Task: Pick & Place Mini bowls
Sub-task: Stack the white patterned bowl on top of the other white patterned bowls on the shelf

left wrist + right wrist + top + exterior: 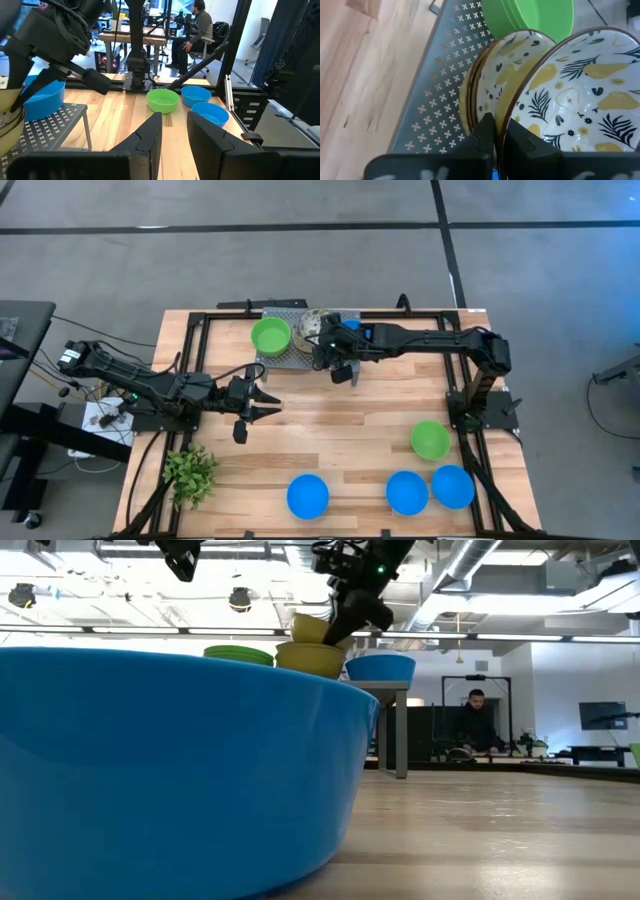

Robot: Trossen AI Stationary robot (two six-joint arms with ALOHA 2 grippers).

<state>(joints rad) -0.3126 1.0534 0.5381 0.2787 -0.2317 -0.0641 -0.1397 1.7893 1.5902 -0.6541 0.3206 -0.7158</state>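
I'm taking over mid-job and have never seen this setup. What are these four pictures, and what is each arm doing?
Two robot arms work at a wooden table. One picture looks straight down, one sits at table height behind a blue bowl, and two ride the wrists. The right hand is shut on the rim of a patterned bowl, tilted above a stack on the metal rack beside a green bowl. The left hand waits over the table, holding nothing. One green bowl, three blue ones and a plant lie nearer.
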